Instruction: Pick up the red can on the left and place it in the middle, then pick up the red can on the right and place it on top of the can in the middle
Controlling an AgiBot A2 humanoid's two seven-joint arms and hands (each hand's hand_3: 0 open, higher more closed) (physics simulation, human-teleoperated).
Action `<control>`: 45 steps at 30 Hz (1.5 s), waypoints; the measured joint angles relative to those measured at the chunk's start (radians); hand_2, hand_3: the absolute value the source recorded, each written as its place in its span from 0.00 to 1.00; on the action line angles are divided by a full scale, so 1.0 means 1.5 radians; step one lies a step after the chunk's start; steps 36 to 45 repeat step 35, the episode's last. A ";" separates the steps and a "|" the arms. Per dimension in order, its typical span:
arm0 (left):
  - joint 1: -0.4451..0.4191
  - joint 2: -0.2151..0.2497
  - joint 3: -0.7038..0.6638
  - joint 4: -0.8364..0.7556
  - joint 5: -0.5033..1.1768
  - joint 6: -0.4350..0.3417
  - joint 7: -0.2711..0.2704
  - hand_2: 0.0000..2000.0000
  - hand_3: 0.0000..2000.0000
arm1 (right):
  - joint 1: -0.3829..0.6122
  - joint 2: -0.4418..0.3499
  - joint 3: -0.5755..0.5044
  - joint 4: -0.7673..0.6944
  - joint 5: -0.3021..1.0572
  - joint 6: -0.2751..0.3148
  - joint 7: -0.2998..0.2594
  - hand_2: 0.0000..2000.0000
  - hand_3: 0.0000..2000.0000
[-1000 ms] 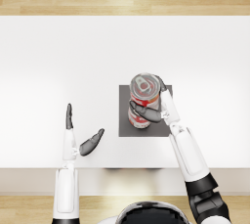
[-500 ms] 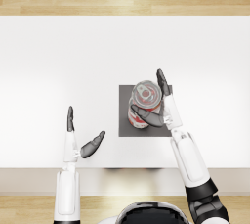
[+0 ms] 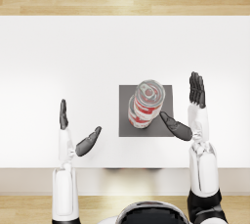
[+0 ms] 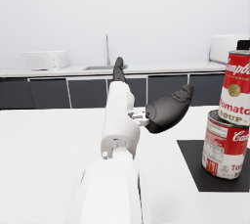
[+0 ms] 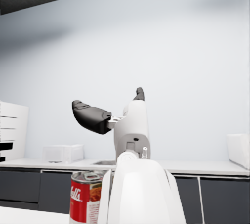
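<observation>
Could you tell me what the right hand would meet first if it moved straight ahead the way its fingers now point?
Probably nothing: the right hand points away from the robot, beside the stacked cans, over bare white table. Height is unclear.

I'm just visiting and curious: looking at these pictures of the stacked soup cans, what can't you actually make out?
- Lower can: in the head view the upper can covers its top, so how squarely they sit is unclear.
- Upper can, left wrist view: cut off by the picture's edge, label only partly readable.
- Can in the right wrist view: half hidden behind the forearm.
- Dark mat: partly covered by the cans.
- Right robot hand: open, clear of the cans.
</observation>
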 measured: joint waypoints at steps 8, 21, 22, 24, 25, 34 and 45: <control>0.030 -0.007 -0.064 -0.018 0.000 0.000 0.000 0.00 0.00 | -0.060 -0.008 -0.126 0.039 0.000 0.042 0.073 0.00 0.00; 0.019 -0.002 -0.070 -0.024 0.000 0.000 0.000 0.00 0.00 | -0.070 -0.009 -0.141 0.040 0.000 0.072 0.231 0.00 0.00; 0.019 -0.002 -0.070 -0.024 0.000 0.000 0.000 0.00 0.00 | -0.070 -0.009 -0.141 0.040 0.000 0.072 0.231 0.00 0.00; 0.019 -0.002 -0.070 -0.024 0.000 0.000 0.000 0.00 0.00 | -0.070 -0.010 -0.141 0.040 0.000 0.073 0.232 0.00 0.00; 0.019 -0.002 -0.070 -0.024 0.000 0.000 0.000 0.00 0.00 | -0.070 -0.010 -0.141 0.040 0.000 0.073 0.232 0.00 0.00; 0.019 -0.002 -0.070 -0.024 0.000 0.000 0.000 0.00 0.00 | -0.070 -0.010 -0.141 0.040 0.000 0.073 0.233 0.00 0.00; 0.019 -0.002 -0.070 -0.024 0.000 0.000 0.000 0.00 0.00 | -0.070 -0.010 -0.141 0.040 0.000 0.073 0.233 0.00 0.00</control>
